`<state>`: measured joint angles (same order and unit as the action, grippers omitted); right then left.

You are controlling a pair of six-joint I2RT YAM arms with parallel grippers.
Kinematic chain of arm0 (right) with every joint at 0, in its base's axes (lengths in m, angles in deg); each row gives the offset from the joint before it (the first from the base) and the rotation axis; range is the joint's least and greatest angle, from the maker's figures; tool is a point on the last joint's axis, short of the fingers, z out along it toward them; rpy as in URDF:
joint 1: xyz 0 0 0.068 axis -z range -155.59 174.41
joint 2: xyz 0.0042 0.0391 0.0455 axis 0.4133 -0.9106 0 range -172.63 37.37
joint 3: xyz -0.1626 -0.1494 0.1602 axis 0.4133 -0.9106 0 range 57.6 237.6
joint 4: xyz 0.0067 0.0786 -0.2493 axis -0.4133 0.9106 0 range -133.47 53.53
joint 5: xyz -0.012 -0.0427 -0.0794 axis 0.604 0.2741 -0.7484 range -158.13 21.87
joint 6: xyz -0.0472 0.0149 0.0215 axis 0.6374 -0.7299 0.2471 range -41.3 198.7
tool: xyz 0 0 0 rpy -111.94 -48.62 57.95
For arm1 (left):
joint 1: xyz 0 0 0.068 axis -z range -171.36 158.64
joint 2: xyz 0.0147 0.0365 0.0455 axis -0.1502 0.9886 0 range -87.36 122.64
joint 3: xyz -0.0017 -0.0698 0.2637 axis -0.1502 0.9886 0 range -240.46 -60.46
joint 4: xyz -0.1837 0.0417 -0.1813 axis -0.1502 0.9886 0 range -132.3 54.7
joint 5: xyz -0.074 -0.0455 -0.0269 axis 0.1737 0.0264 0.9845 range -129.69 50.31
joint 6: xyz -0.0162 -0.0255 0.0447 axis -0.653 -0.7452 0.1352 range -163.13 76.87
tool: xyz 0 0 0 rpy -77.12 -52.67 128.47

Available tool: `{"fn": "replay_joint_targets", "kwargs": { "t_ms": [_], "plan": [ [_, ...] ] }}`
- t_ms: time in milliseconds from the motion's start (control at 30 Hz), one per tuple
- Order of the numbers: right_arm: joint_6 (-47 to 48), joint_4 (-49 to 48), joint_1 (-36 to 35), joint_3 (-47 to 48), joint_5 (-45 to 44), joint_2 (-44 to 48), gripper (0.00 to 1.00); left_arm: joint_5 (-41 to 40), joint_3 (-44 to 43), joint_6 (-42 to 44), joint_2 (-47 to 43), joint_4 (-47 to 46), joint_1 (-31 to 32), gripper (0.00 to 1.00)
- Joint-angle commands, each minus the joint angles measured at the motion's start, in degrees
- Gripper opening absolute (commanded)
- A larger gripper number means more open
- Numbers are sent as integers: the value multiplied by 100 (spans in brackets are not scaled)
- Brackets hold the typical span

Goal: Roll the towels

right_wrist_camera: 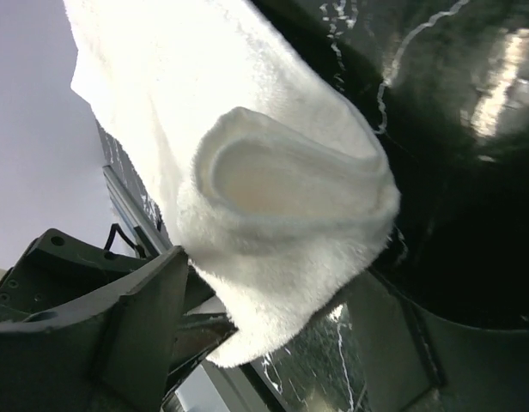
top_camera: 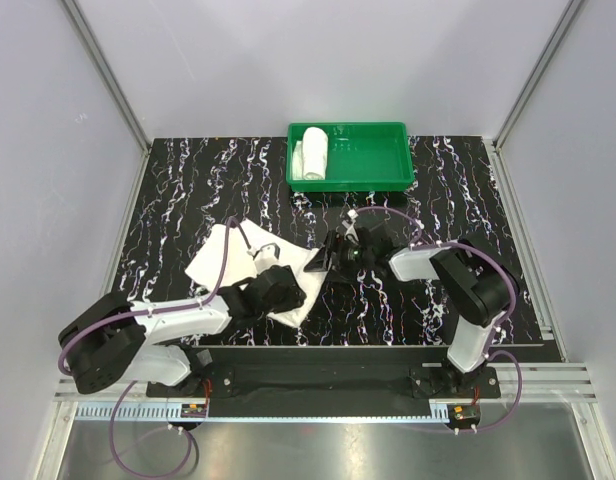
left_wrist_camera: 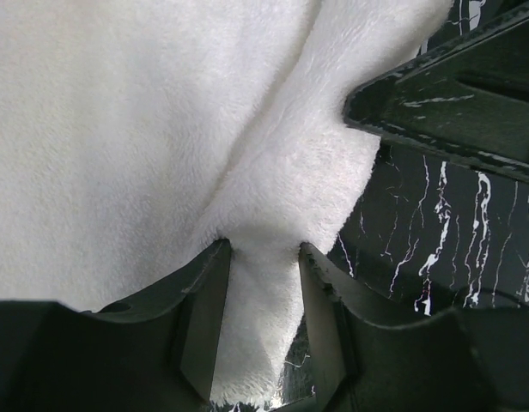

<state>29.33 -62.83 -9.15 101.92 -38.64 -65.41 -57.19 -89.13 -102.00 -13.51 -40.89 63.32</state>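
While the flat white terry-cloth towel [top_camera: 213, 262] lies spread on the black, white-veined tabletop [top_camera: 188, 190] at about 8 o'clock from its middle, both tools work at its 3 to 4 o'clock side. The left tool [left_wrist_camera: 264, 251] sits over the towel's 4 o'clock edge. In the left wrist view a narrow pleat of the cloth runs down between its two dark fingers [left_wrist_camera: 204, 309], which stand part open on either side of it, and the rest of the towel fans out toward 12 o'clock. The right tool [top_camera: 333, 258] reaches in from 3 o'clock to the towel's near corner. In the right wrist view its jaws stand spread, with a loosely curled end of the same towel between them and raised off the tabletop. That curl shows no squeezing. A second white terry-cloth towel, rolled into a cylinder [top_camera: 314, 153], rests in the left end of the green plastic tray [top_camera: 373, 160] at 12 o'clock, well apart from both tools.
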Motion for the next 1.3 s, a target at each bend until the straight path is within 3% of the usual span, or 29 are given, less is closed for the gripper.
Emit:
{"fn": "replay_joint_targets", "kwargs": {
  "t_ms": [0,100,200,267,333,433,667,900,1267],
  "plan": [
    [-152,-454,-212,-63,-137,-347,78,291,282,-63,-19,211,-62,45],
    [-293,-762,-344,-90,-120,-506,66,352,248,42,7,167,-54,45],
    [-363,-912,-379,-160,-128,-515,48,361,116,227,51,254,-53,45],
    [-233,-511,-371,-117,-224,-401,39,247,11,376,34,499,-27,45],
    [-57,-79,-379,41,-461,-296,36,-93,-261,621,7,771,95,46],
    [330,938,-371,261,-831,-50,32,-822,-989,1033,86,1640,419,51],
    [779,2275,-371,780,-1323,83,31,-2354,-2081,1659,780,2768,1361,54],
    [981,2884,-379,1123,-1499,223,31,-3188,-3003,1863,1746,3391,2204,59],
    [1262,3534,-362,1299,-1693,531,31,-2628,-3426,2222,2793,3445,2355,66]
  ]
}}
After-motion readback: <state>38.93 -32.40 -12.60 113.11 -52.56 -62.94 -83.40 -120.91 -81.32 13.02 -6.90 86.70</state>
